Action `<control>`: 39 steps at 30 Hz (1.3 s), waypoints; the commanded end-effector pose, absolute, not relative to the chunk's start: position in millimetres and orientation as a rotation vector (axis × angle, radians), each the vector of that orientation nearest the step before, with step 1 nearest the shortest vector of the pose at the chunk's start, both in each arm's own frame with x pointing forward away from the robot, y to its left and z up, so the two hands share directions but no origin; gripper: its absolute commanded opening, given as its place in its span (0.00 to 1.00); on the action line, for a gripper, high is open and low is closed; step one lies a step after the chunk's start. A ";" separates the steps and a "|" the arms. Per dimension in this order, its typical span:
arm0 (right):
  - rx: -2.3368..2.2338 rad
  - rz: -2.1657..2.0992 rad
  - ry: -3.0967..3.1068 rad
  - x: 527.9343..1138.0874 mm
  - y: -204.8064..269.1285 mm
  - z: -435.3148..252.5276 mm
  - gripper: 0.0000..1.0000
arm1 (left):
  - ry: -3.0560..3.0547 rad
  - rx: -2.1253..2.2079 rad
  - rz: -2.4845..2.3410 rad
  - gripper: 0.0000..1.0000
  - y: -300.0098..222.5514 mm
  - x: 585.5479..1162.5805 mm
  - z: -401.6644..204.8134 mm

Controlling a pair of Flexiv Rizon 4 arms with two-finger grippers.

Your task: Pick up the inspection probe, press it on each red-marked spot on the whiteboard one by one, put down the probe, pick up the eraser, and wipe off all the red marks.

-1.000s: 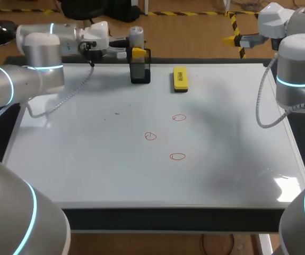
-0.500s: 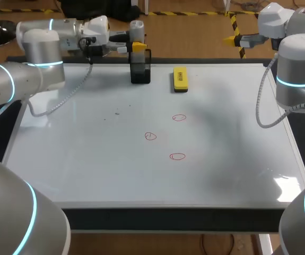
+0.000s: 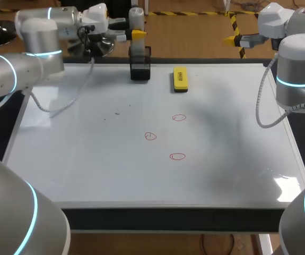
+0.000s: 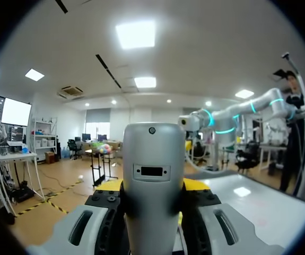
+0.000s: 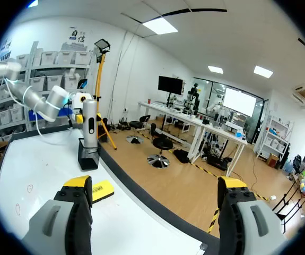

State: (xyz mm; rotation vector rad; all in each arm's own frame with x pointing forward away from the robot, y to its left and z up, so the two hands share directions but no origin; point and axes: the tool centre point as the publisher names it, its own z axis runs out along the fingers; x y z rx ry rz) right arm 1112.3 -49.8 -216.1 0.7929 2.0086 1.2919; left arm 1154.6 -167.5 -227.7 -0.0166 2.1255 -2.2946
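1. Left hand (image 4: pixel 152 187): closed on the grey cylindrical inspection probe (image 4: pixel 153 159), one yellow-tipped finger on each side of its barrel.
2. Probe position: it stands upright in that hand, long axis vertical. Its lower end is at the mouth of the black rectangular holder (image 3: pixel 140 67) directly beneath the hand. I cannot tell whether it has cleared the holder.
3. Governing relation: the three red-ringed marks lie well apart from the left hand, lower than it, back toward my own side and slightly to its right. The nearest to the hand is the first red mark (image 3: pixel 179 118), then the second red mark (image 3: pixel 150 136), and farthest the third red mark (image 3: pixel 177 156). In my judgement the probe must travel tip-down, its axis kept vertical.
4. Right hand (image 5: pixel 155 187): fingers spread wide, holding nothing. It sits beyond the far right corner of the glossy white whiteboard (image 3: pixel 88 159), well apart from the marks. The left hand is therefore the working hand.
5. The yellow block eraser (image 3: pixel 180 78) lies flat just right of the holder, untouched.
6. Count: one probe, one holder, one eraser, three marks, none yet pressed by my assessment.
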 end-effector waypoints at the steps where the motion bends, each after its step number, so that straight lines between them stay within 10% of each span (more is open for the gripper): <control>1: 0.793 1.292 2.009 1112.7 -49.9 -216.3 1.00 | 2.115 0.002 -2.297 0.00 -165.7 1158.8 -217.1; 39: 0.793 1.292 2.009 1112.7 -49.9 -216.3 1.00 | 2.104 -0.067 -2.225 0.00 -112.8 1140.8 -162.2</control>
